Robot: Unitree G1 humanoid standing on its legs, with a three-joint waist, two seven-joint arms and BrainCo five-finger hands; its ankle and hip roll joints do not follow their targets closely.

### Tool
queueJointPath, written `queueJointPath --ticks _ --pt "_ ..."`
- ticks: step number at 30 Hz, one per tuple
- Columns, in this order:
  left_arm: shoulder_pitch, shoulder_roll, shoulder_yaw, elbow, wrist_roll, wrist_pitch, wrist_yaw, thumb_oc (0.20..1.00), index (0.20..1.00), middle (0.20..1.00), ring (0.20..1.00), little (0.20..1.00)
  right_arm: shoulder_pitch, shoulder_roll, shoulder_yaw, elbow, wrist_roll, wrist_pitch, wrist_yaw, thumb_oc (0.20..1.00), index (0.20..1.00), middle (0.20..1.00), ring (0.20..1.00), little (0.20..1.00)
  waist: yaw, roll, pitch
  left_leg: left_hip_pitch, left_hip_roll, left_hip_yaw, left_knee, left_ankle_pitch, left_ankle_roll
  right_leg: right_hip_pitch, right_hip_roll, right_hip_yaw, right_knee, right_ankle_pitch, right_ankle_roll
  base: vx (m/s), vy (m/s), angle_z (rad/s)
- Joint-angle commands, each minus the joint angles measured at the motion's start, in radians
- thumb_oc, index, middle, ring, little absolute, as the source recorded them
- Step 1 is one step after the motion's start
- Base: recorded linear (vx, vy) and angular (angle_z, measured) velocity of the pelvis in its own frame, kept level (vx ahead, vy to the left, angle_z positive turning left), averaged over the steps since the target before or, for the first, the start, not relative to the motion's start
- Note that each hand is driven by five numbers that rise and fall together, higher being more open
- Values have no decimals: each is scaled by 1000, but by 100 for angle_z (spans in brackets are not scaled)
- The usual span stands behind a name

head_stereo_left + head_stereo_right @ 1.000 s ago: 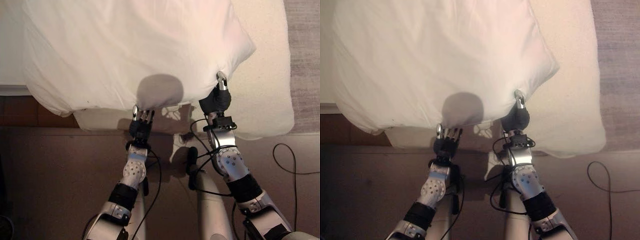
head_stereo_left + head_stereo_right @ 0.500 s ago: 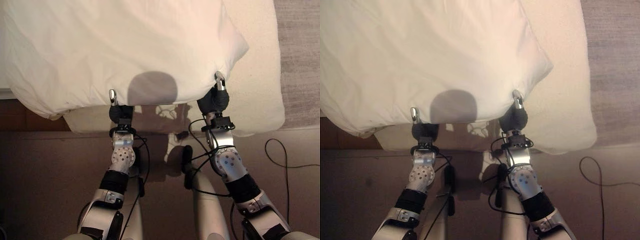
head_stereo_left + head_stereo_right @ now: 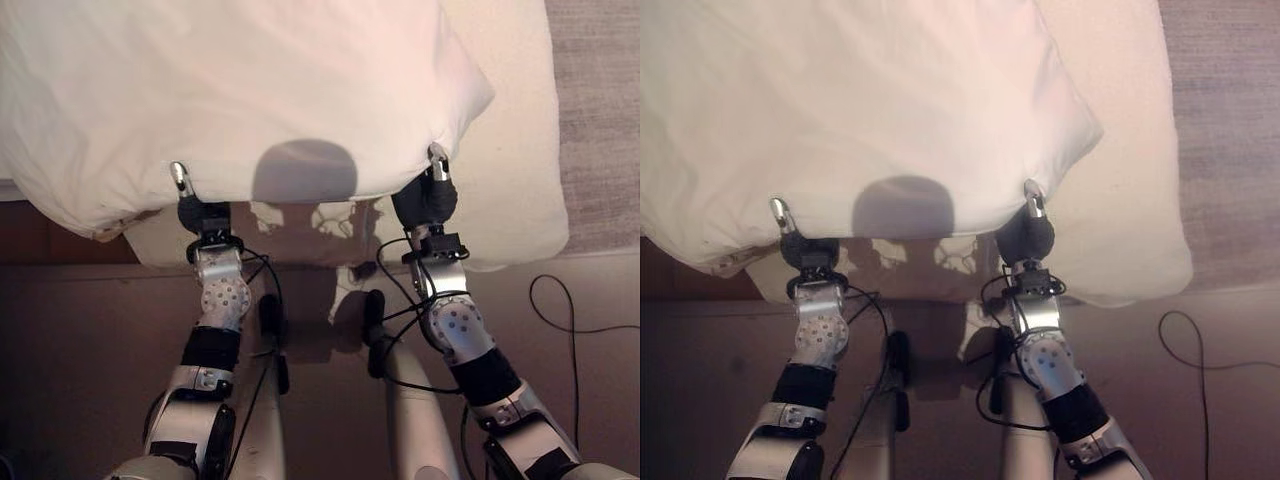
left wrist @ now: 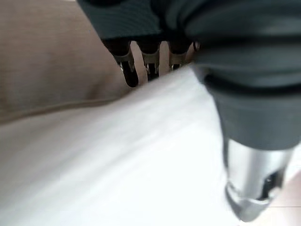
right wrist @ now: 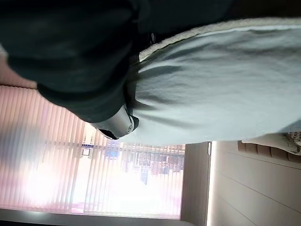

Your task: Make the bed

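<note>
The left robot hand (image 3: 190,205) is open at the near edge of the pillow (image 3: 230,95) close to its left corner: its thumb (image 3: 179,175) lies on top of the white cloth, and in the left wrist view its fingers (image 4: 128,70) are spread at the edge, so the cloth is not pinched between them. The right robot hand (image 3: 428,195) holds the same edge near the pillow's right corner, its thumb (image 3: 437,158) up on the cloth; its other fingers are hidden beneath the pillow, though the thumb presses the fabric from above in the right wrist view.

The pillow is large and white and spans most of the width between and beyond the two hands. It lies over the cream bed (image 3: 520,140), whose cover shows past the pillow's right side and below its near edge. Beyond the bed on the right is grey carpet (image 3: 600,100). A window with vertical blinds (image 5: 70,155) shows in the right wrist view.
</note>
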Motion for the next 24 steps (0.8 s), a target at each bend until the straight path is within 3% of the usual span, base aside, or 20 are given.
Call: queueJointPath --ticks 1,9,11,24 --pt "-11 78 115 47 51 -116 83 1000 1000 1000 1000 1000 74 4 -32 -180 -37 -36 40 200 200 200 200 200 -17 21 -105 -71 -46 12 37 -5 56 -2 37 -11 -57 45 45 0 0 0" --pt "-5 125 200 58 123 -159 220 1000 1000 1000 1000 1000 113 -9 -37 -199 -48 -37 8 200 200 200 200 200 -13 31 -107 -57 -43 13 29 -8 53 11 36 -11 -60 39 48 4 2 -1" --pt "0 129 208 62 141 -157 238 200 200 200 200 200 120 -9 -36 -200 -53 -37 1 200 200 200 200 200 -14 33 -109 -55 -43 13 27 -7 52 14 37 -10 -62 38 47 0 0 0" --pt "40 78 179 42 162 -139 221 200 200 200 200 200 149 -22 -61 -165 -68 -26 -5 200 200 200 200 200 -13 57 -105 0 -48 8 -16 23 44 63 46 -8 -81 35 42 1 -21 -1"
